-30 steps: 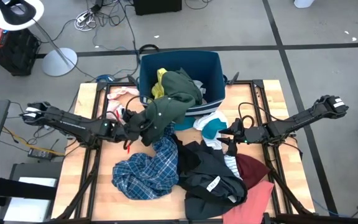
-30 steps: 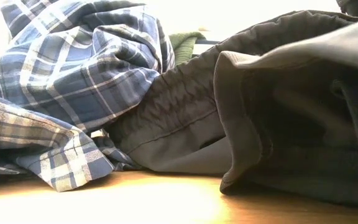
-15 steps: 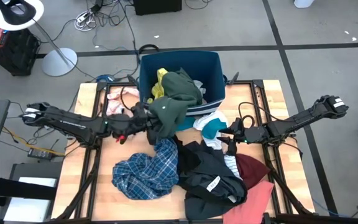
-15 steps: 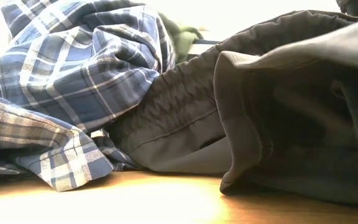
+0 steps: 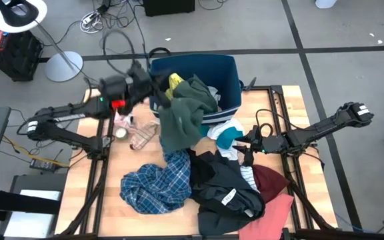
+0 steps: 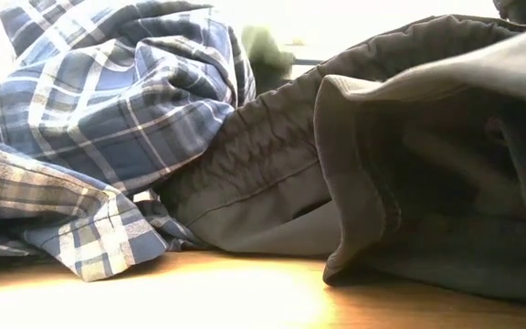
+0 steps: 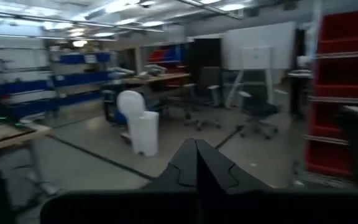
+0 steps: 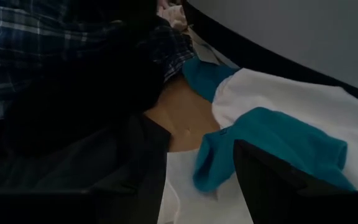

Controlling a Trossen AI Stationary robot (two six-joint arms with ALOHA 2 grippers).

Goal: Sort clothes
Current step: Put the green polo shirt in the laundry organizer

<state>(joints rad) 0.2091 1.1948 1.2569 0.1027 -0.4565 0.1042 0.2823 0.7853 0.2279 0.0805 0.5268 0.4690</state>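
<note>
My left gripper (image 5: 157, 90) is raised by the near left corner of the navy bin (image 5: 227, 67). It is shut on nothing, and its fingers meet in the left wrist view (image 7: 196, 163). Dark green cloth (image 5: 197, 90) and a yellow garment (image 5: 173, 83) lie in the bin. My right gripper (image 5: 248, 148) is open, low over the teal-white garment (image 8: 272, 130). A blue plaid shirt (image 5: 159, 183), black garment (image 5: 225, 185), maroon garment (image 5: 272, 179) and salmon pink garment (image 5: 277, 212) lie on the table. My left gripper is empty, beside the dark green garment, fingers about level, coming from the table's left. The garment hangs over the bin's rim in a long drape, its lower end (image 5: 177, 145) by the plaid shirt.
Small pinkish items (image 5: 142, 137) lie on the bare wood left of the hanging garment. In the low view the plaid shirt (image 6: 108, 119) and a dark garment (image 6: 391, 183) fill the front. Bare table shows along the bottom.
My left gripper has risen fast and gone toward the far edge and the bin, now shut and empty. The dark green garment hung over the bin's rim before and still does. The arm's move has uncovered the pinkish items.
</note>
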